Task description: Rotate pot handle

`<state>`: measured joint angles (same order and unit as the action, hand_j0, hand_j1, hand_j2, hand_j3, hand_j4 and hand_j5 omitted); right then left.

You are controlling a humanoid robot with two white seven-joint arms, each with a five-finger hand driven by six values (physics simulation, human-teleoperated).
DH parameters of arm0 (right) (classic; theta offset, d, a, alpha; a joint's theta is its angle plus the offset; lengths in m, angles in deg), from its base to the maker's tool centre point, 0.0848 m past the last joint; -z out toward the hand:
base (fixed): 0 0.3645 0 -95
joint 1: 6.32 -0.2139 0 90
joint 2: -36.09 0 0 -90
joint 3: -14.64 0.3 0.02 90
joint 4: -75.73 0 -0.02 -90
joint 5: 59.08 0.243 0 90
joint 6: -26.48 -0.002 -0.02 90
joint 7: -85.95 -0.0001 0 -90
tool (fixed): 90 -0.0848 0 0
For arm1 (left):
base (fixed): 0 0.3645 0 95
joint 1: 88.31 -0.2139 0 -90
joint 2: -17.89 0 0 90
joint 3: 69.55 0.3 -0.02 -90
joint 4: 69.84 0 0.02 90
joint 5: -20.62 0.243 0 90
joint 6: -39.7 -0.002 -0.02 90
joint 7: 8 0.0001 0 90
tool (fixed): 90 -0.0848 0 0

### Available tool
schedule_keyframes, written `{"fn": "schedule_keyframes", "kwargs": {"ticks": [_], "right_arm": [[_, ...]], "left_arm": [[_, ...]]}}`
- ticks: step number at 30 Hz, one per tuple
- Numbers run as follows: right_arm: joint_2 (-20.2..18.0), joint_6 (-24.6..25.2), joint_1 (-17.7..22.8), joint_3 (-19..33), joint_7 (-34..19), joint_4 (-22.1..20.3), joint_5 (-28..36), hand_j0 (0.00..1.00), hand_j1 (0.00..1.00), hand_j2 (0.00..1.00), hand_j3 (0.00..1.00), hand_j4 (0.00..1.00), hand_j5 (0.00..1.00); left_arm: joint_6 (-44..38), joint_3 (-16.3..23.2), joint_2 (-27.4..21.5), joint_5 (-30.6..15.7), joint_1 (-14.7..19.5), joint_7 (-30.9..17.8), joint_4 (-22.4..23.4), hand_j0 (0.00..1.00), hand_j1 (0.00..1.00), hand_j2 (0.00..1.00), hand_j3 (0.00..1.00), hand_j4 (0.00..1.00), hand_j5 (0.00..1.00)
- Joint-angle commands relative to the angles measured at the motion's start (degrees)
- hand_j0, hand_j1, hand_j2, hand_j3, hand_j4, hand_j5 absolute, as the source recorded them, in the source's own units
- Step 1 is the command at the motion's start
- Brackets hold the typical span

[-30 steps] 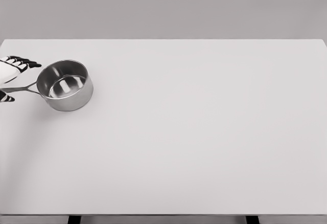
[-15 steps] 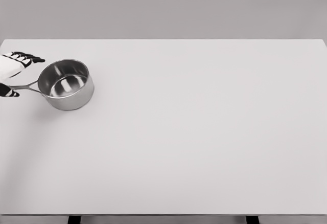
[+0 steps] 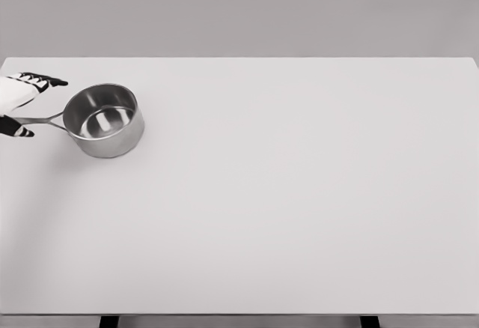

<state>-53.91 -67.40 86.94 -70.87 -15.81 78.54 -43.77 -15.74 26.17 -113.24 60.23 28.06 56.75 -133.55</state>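
left hand (image 3: 19,107) grips the saucepan (image 3: 105,120) handle (image 3: 41,120); a loose hold risks slipping off during rotation.

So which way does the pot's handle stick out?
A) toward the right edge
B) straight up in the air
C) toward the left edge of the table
C: the handle runs from the steel saucepan leftward to the left hand at the picture's edge.
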Motion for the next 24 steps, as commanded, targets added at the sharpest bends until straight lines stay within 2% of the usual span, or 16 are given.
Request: {"fn": "schedule_keyframes", "kwargs": {"ticks": [1, 7, 14, 17, 18, 20, 21, 24], "right_arm": [[0.0, 0.0, 0.0, 0.0, 0.0, 0.0, 0.0, 1.0, 1.0, 1.0, 1.0, 1.0, 1.0], [0.0, 0.0, 0.0, 0.0, 0.0, 0.0, 0.0, 1.0, 1.0, 1.0, 1.0, 1.0, 1.0], [0.0, 0.0, 0.0, 0.0, 0.0, 0.0, 0.0, 1.0, 1.0, 1.0, 1.0, 1.0, 1.0], [0.0, 0.0, 0.0, 0.0, 0.0, 0.0, 0.0, 1.0, 1.0, 1.0, 1.0, 1.0, 1.0], [0.0, 0.0, 0.0, 0.0, 0.0, 0.0, 0.0, 1.0, 1.0, 1.0, 1.0, 1.0, 1.0], [0.0, 0.0, 0.0, 0.0, 0.0, 0.0, 0.0, 1.0, 1.0, 1.0, 1.0, 1.0, 1.0], [0.0, 0.0, 0.0, 0.0, 0.0, 0.0, 0.0, 1.0, 1.0, 1.0, 1.0, 1.0, 1.0], [0.0, 0.0, 0.0, 0.0, 0.0, 0.0, 0.0, 1.0, 1.0, 1.0, 1.0, 1.0, 1.0]], "left_arm": [[-1.0, 0.3, 0.3, -0.3, 0.2, 0.0, 0.6, 1.0, 1.0, 1.0, 1.0, 1.0, 1.0], [-1.1, 0.3, 1.5, -0.3, 2.4, 0.0, 4.1, 1.0, 1.0, 1.0, 1.0, 1.0, 1.0], [-1.0, 0.3, 1.5, -0.4, 2.7, 0.1, 4.2, 1.0, 1.0, 1.0, 1.0, 1.0, 1.0], [-0.4, -0.3, 1.1, -1.3, 2.7, 0.1, 2.9, 1.0, 1.0, 1.0, 1.0, 1.0, 1.0], [-0.3, -0.4, 0.9, -1.6, 2.7, 0.2, 0.3, 1.0, 1.0, 1.0, 1.0, 1.0, 1.0], [-0.4, -0.3, 0.7, -5.2, 1.9, 0.2, -3.9, 1.0, 1.0, 1.0, 1.0, 1.0, 1.0], [-0.4, -0.3, 0.4, -6.9, 0.8, 0.2, -4.6, 1.0, 1.0, 1.0, 1.0, 1.0, 1.0], [-0.4, -0.4, -0.7, -7.9, 0.4, 0.2, -5.7, 1.0, 1.0, 1.0, 1.0, 1.0, 1.0]]}}
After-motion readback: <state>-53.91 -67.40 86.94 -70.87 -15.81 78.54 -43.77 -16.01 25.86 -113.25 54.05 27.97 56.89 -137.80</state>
